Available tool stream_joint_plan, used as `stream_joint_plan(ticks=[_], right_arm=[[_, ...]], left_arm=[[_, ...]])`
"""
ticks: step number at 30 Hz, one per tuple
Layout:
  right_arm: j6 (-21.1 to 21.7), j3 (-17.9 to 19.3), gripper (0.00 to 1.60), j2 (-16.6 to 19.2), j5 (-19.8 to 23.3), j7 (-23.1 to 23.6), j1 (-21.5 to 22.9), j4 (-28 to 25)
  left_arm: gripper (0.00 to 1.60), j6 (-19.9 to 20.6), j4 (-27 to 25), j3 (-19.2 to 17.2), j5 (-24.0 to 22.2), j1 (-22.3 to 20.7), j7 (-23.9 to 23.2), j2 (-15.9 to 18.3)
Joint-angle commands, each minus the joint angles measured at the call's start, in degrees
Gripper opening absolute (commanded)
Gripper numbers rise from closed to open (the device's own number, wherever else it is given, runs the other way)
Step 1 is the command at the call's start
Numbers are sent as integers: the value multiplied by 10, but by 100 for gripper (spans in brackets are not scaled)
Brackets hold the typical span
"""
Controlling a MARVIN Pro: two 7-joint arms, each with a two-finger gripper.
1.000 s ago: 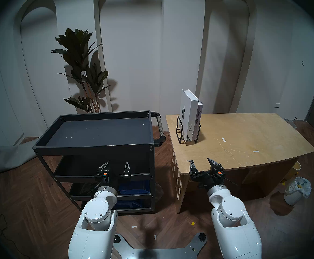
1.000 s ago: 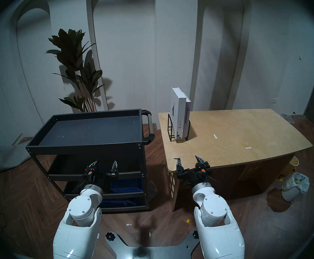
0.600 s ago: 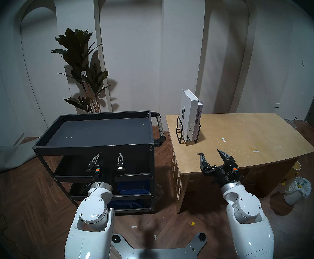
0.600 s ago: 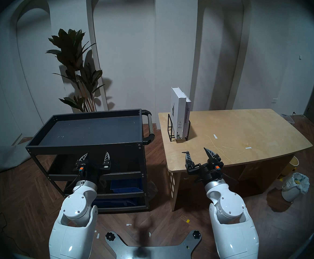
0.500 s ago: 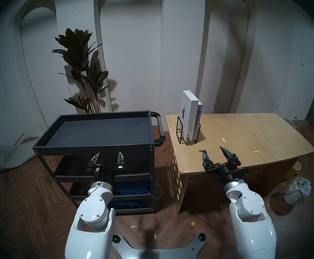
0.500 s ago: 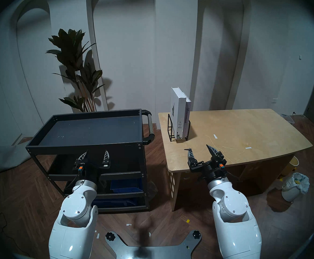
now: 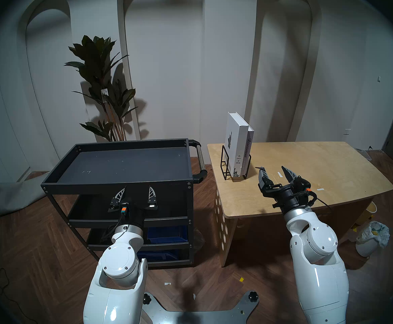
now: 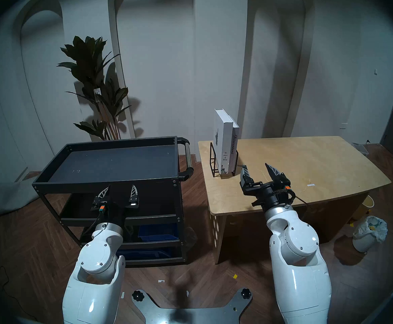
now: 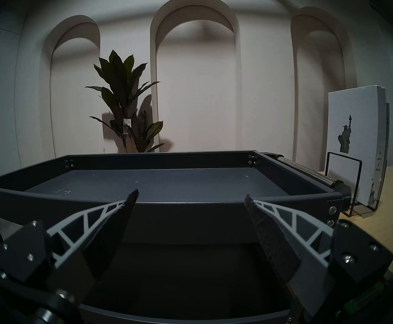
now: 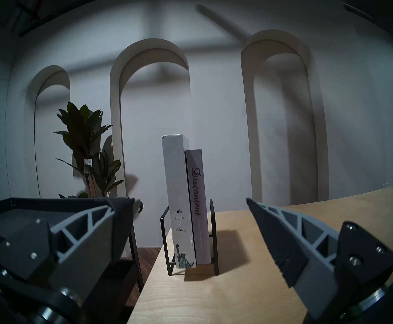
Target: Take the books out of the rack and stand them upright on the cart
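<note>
A thick white book (image 7: pixel 237 150) with a Statue of Liberty drawing and a thinner grey-lavender book (image 7: pixel 247 152) with "Discontent" on its spine stand upright in a low black wire rack (image 7: pixel 224 167) at the wooden table's far left corner. In the right wrist view the white book (image 10: pixel 176 199), the grey book (image 10: pixel 199 206) and the rack (image 10: pixel 214 237) show ahead. My right gripper (image 7: pixel 273 169) is open and empty above the table, to the right of the rack and nearer than it. My left gripper (image 7: pixel 137 189) is open and empty at the near side of the black cart (image 7: pixel 118 183).
The light wooden table (image 7: pixel 307 171) stands right of the cart, whose steel bar handle (image 7: pixel 200 159) faces the table edge. A potted plant (image 7: pixel 102 87) stands behind the cart. A white bin with a bag (image 7: pixel 370 237) is on the floor at right. Blue bins (image 7: pixel 165 239) sit on a lower cart shelf.
My right gripper has risen from the table's near edge and moved to the right over the table, staying open. My left gripper has lifted slightly toward the cart's top rim.
</note>
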Motion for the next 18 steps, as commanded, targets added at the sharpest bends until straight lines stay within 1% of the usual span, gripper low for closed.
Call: stream_joint_plan(ticks=[1,2,3,4,6,9,12,14,15,16,18], right_arm=[[34,-25,160,-26,-12,-43,68,-7],[38,-30,160,-25,-13,-54,63,-12],[48,-37,160,-29,-16,-61,86,2],[48,-37,160,-29,-16,-61,86,2],[54,-49,160,-31,-19,-78,93,0],[60,-55,160,-33,-25,-86,105,3],[66,-66,160,-36,-34,-99,137,16],[66,-68,160,-36,-34,-102,129,9],[68,-71,160,-35,-39,-104,148,22],[67,-72,160,-36,-40,-107,140,17],[71,-76,160,-38,-43,-111,157,29]], left_arm=[[160,6,-10,3,5,-16,2,0],[160,7,-10,4,6,-16,3,0],[160,9,-10,4,7,-16,4,1],[160,9,-10,4,7,-16,4,1],[160,13,-11,3,8,-16,6,2],[160,15,-10,1,7,-16,7,2],[160,19,-10,-1,7,-16,9,3],[160,19,-11,-1,6,-16,9,3],[160,20,-11,-2,6,-16,9,3],[160,21,-11,-2,7,-16,9,3],[160,22,-11,-2,7,-16,10,4]])
